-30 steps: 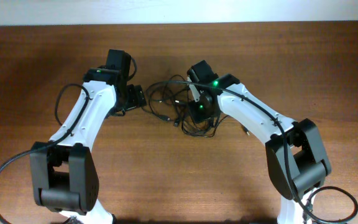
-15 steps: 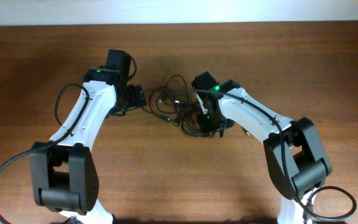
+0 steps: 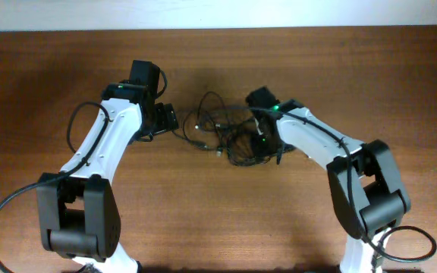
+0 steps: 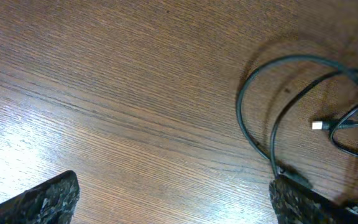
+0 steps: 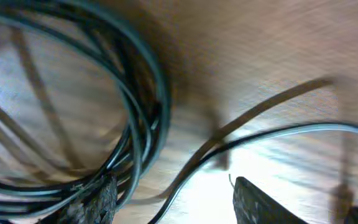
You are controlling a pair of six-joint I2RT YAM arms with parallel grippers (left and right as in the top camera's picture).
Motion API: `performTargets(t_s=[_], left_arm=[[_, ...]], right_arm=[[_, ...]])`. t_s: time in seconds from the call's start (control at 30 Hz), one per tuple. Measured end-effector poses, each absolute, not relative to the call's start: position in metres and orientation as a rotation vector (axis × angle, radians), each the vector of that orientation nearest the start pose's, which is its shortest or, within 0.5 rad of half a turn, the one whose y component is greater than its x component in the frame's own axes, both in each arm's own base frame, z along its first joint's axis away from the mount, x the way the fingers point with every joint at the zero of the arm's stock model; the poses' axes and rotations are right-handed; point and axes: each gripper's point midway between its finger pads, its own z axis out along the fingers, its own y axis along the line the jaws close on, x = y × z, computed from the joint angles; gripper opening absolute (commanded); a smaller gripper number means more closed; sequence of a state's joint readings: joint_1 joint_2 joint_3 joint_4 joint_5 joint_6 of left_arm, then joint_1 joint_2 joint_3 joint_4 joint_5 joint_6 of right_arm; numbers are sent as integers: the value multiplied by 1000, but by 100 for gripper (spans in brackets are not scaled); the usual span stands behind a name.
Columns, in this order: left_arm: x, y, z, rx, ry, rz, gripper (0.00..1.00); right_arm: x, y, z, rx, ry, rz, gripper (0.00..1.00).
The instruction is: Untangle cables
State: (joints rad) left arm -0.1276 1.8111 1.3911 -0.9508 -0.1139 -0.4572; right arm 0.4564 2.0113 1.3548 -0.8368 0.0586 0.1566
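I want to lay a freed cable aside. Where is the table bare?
Bare wood: the far strip of the table beyond both arms, and the near middle between the arm bases. Crowded: the cables heaped between the left gripper and right gripper.

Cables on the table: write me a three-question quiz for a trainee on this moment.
1. True or false: the left gripper is shut on a cable.
2. Which gripper is over the tangle of cables? A, the left; B, the right gripper; C, neither.
3. Fill in: the cables lie on a ___ table.
Key: 1 false, its jaws stand open with bare wood between them; 2 B; 3 wooden.
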Motion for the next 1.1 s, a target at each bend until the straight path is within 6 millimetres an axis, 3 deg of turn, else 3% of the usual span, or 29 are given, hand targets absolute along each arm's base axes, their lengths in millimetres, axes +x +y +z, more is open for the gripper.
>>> performTargets(t_s=[0.1,0.13,0.2,0.23,0.27,0.4,0.53,0.77,0.9,1.07,1.1], left_arm=[[379,-29,85,-495,2874,75,99],[379,-29,85,-495,2874,75,99],[379,-29,85,-495,2874,75,99],[379,-29,85,-494,2874,75,99],[379,-30,85,-491,2875,74,99],[379,-32,85,-484,2876,74,99],[379,-32,85,-484,2876,74,99],[379,-32,85,-484,2876,74,99],[379,-32,85,-484,2876,74,99],[379,-32,85,-484,2876,74,99],[379,-32,85,-484,2876,74,99]], right_arm=[[364,147,12,-381,2995,-34,54],[369,145,12,-367,2985,-23,47],[374,144,13,-354,2975,4,30],[376,145,13,-364,2966,31,14],[379,146,14,-358,2960,54,5],[397,145,18,-331,2898,117,4],[420,131,22,-256,2837,127,4],[429,111,24,-189,2826,119,4],[420,109,11,-192,2877,109,5],[390,102,-1,-199,3022,82,6],[383,101,-2,-200,3053,79,10]])
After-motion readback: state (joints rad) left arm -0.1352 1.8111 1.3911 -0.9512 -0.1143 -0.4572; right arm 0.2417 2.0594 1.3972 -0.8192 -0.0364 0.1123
